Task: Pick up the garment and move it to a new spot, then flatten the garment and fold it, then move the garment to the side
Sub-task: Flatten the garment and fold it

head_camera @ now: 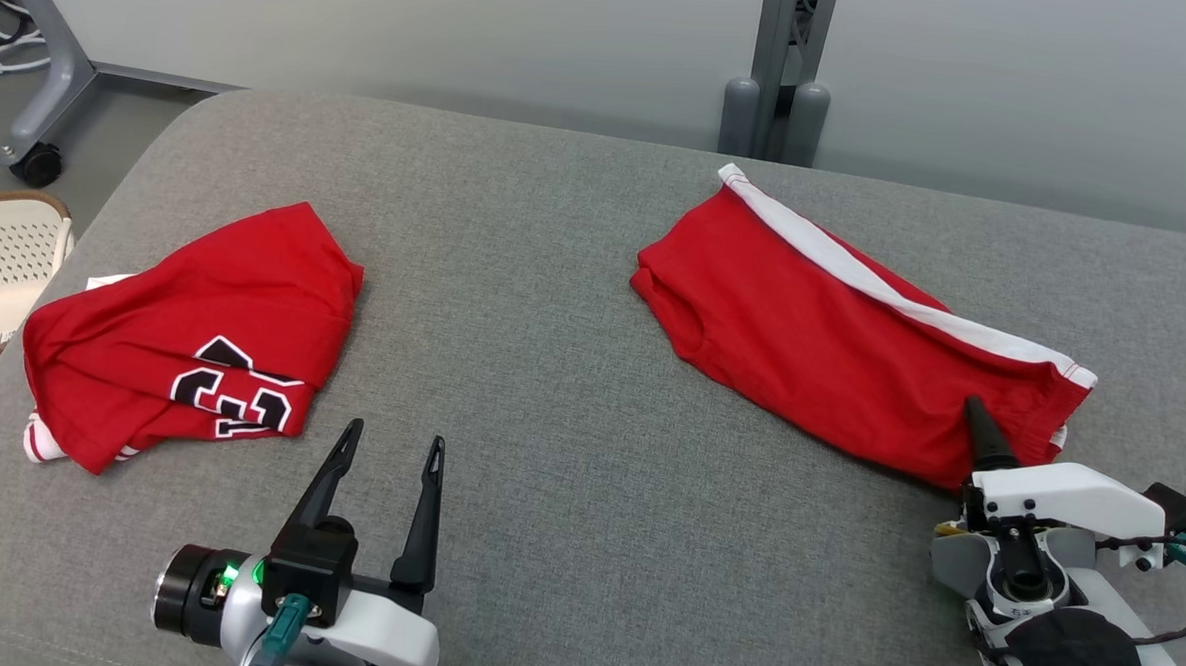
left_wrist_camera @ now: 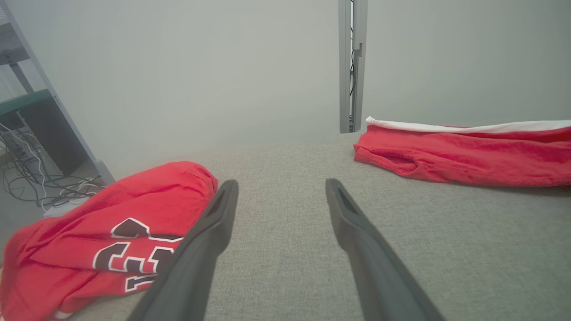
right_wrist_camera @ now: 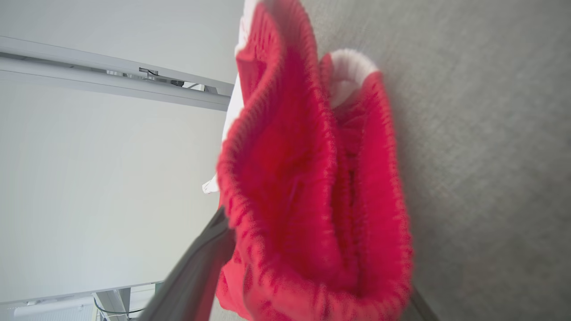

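Observation:
Red shorts with a white side stripe lie folded on the right of the grey padded table. My right gripper is at their near waistband end, one dark finger lying on top of the cloth. In the right wrist view the red waistband bunches between the widely spread jaws, with one finger beside it; the gripper is open. My left gripper hovers open and empty at the front, between the shorts and a red jersey with black numbers.
A pale perforated basket stands off the table's left edge. A wheeled grey stand is at the back left, and a grey post rises behind the table. The table's far edge runs just past the shorts.

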{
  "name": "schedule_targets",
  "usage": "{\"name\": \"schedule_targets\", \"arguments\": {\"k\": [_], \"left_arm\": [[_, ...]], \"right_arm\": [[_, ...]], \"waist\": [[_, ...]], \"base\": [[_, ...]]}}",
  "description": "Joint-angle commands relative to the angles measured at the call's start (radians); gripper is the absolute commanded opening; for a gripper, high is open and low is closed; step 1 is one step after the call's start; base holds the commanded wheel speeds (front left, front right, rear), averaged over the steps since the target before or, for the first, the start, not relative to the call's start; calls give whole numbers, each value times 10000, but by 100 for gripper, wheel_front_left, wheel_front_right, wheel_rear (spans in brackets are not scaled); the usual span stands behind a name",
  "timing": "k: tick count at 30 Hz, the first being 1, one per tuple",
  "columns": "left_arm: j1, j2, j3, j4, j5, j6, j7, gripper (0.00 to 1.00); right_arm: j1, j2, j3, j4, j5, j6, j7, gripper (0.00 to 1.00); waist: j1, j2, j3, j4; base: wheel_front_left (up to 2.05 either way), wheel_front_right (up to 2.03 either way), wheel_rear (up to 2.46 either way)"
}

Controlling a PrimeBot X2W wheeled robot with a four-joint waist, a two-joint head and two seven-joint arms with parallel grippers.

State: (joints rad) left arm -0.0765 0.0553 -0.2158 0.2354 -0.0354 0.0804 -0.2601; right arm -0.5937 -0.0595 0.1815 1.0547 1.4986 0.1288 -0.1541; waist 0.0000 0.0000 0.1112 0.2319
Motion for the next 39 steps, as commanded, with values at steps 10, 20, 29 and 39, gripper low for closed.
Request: {"name": "schedule_targets", "arguments": {"k": [10,20,29,39], "left_arm": [[-40,24,125,22,-33,51,-34,100],[154,-4,24,147,-159,39,-34,100],[241,-19,-19,205,-223,28,-34,100],[135,-26,-25,190,-340,-122,-34,100]], "right_arm": [[81,-58,671,860,-340,21,-316,0],[660,-1199,1722,727,-1389,22,-7,0],[719,-2845,3014,1135,-2845,22,134,0],[-264,-4274,4269,2325,-5343,22,-824,0]], "waist": [[0,0,-223,-171],[0,0,-758,-569],[0,0,-989,-690],[0,0,-927,-332]], "base": [[0,0,0],[0,0,0],[0,0,0],[0,0,0]]}}
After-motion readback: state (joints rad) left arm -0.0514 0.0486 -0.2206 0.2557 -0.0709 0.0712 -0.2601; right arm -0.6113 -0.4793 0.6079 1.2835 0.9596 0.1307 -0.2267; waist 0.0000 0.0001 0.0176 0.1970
